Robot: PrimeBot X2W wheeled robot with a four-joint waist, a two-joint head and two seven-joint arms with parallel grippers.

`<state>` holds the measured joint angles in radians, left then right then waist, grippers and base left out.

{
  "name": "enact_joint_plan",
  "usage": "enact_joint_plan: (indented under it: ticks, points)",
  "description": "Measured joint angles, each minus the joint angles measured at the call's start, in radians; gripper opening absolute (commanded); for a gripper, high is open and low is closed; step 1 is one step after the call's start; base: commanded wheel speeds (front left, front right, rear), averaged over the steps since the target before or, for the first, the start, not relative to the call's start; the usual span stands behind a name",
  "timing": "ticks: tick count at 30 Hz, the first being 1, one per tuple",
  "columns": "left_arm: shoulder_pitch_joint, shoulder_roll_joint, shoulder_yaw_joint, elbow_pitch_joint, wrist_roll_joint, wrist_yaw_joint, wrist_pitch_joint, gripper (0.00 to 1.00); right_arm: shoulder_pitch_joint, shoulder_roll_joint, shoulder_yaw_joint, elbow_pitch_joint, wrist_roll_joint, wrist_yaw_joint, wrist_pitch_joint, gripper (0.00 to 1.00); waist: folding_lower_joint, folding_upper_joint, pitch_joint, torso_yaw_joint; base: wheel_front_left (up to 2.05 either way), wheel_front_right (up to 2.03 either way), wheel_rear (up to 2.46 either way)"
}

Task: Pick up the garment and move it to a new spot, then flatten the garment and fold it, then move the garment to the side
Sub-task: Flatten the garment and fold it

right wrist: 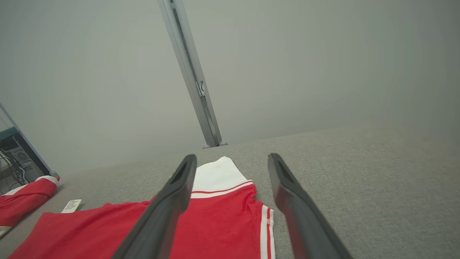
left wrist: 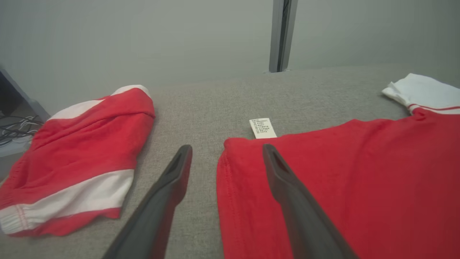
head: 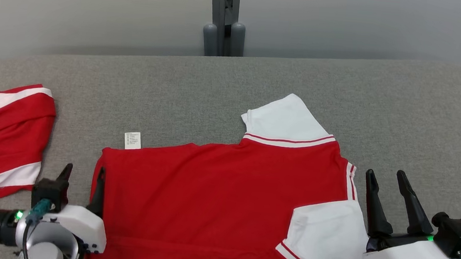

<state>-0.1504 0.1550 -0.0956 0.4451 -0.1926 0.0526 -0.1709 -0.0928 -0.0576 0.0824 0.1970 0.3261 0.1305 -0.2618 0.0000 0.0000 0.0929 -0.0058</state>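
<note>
A shirt (head: 217,186) of smooth matt cloth is laid on a table (head: 404,103) covered in coarse grey fabric.

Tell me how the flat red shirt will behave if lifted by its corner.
Likely floppy: the red shirt lies thin and flat, a sleeve folded over, so it should drape. Probably light. Pushed, it may bunch on the coarse grey table.

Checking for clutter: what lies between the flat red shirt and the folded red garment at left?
Bare grey tabletop, the left end effector straddling the shirt's edge: head view.
</note>
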Motion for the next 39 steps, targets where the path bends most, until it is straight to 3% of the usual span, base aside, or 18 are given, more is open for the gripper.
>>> enact_joint_plan:
  ticks: [5,12,21,30,31,32,33,34,39]
  points:
    - [-0.116,0.048,-0.015,0.056,0.018,-0.012,0.103,1.00,-0.011,0.002,0.004,-0.004,-0.001,0.000,0.000,1.00,0.0000,0.0000,0.049,-0.017,0.00,0.00,0.00]
    - [-0.229,0.062,-0.045,0.145,0.035,-0.018,0.211,1.00,-0.036,0.004,0.008,-0.011,0.000,0.000,-0.002,1.00,0.0000,0.0000,0.103,-0.042,0.00,0.00,0.00]
    - [-0.310,0.081,-0.060,0.253,0.045,-0.008,0.267,1.00,-0.051,0.007,0.015,-0.015,0.006,0.000,-0.002,1.00,0.0000,0.0000,0.136,-0.056,0.00,0.00,0.00]
    - [-0.352,0.079,-0.072,0.318,0.033,-0.023,0.250,1.00,-0.061,0.008,0.015,-0.006,0.008,0.000,-0.002,1.00,0.0000,0.0000,0.146,-0.058,0.00,0.00,0.00]
    - [-0.353,0.076,-0.075,0.325,0.032,-0.028,0.249,0.86,-0.061,0.008,0.015,-0.004,0.009,0.000,-0.002,1.00,0.0000,0.0000,0.146,-0.058,0.00,0.00,0.00]
    - [-0.354,0.073,-0.075,0.331,0.024,-0.034,0.245,0.46,-0.061,0.008,0.016,-0.003,0.009,0.000,-0.002,1.00,0.0000,0.0000,0.147,-0.057,0.00,0.00,0.00]
    - [-0.355,0.070,-0.077,0.337,0.020,-0.038,0.244,0.15,-0.062,0.008,0.015,-0.002,0.009,0.000,-0.002,1.00,0.0000,0.0000,0.147,-0.057,0.00,0.00,0.00]
    - [-0.358,0.067,-0.079,0.342,0.018,-0.043,0.242,0.00,-0.062,0.008,0.016,0.001,0.009,0.000,-0.002,1.00,0.0000,0.0000,0.147,-0.057,0.00,0.00,0.00]
    - [-0.368,0.054,-0.079,0.355,0.006,-0.042,0.212,0.00,-0.062,0.008,0.016,0.006,0.009,0.000,-0.002,1.00,0.0000,0.0000,0.144,-0.053,0.00,0.00,0.00]
